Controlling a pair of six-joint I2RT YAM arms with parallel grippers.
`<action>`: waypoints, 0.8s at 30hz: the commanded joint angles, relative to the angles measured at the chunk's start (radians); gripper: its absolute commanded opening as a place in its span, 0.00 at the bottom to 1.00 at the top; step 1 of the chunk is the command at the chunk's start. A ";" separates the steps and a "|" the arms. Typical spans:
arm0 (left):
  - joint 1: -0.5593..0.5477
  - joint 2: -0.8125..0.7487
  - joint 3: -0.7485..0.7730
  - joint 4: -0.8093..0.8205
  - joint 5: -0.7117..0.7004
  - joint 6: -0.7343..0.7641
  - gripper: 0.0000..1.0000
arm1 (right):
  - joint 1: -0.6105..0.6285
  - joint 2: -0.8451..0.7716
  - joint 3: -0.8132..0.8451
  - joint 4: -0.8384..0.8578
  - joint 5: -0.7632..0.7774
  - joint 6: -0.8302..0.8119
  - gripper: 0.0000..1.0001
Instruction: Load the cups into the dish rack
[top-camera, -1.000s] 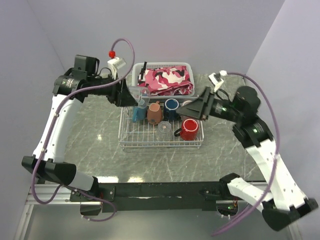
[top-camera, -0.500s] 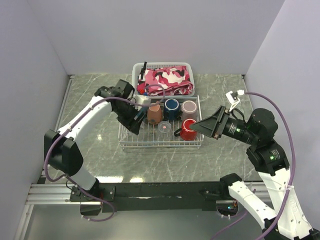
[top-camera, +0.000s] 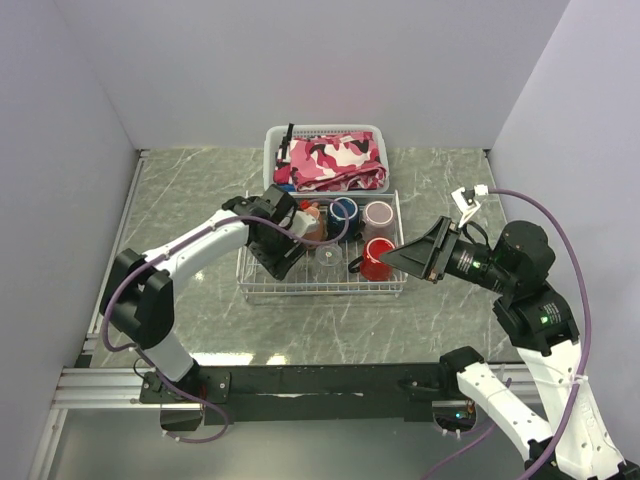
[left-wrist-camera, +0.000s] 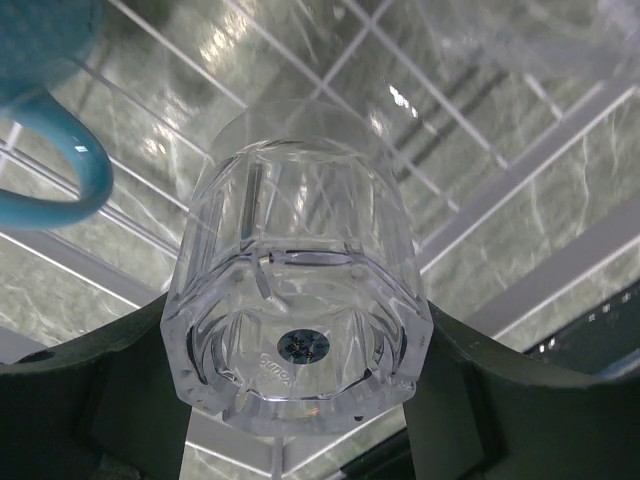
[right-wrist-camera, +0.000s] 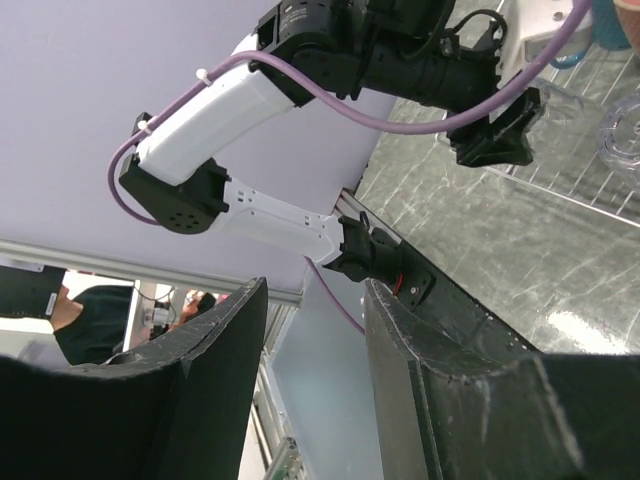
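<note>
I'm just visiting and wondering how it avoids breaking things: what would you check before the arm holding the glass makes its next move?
1. Grip of the left claw on the glass: ok, clamped from both sides.
2. Is the glass over the rack: ok, wire grid underneath.
3. Is the teal mug clear of the glass: ok, near but apart.
4. Is the glass resting on the wires: cannot tell.
5. Is the right claw out of the way: ok, open and empty.

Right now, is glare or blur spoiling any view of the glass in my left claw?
Left wrist: clear glass sharp in the left claw, but glints on the marble muddle its rim; teal mug soft. Top external: evenly lit, left arm mostly hides the glass. Right wrist: tilted, right claw dark, dish rack only at the edge.
</note>
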 joint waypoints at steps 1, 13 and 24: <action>-0.021 0.020 -0.007 0.090 -0.073 -0.033 0.01 | -0.009 -0.016 -0.003 0.002 0.021 -0.020 0.51; -0.041 0.017 0.115 0.006 -0.073 -0.049 0.78 | -0.009 -0.001 0.004 -0.070 0.054 -0.075 0.53; -0.041 -0.126 0.332 -0.156 0.090 -0.072 0.96 | -0.009 0.124 0.110 -0.257 0.197 -0.212 0.60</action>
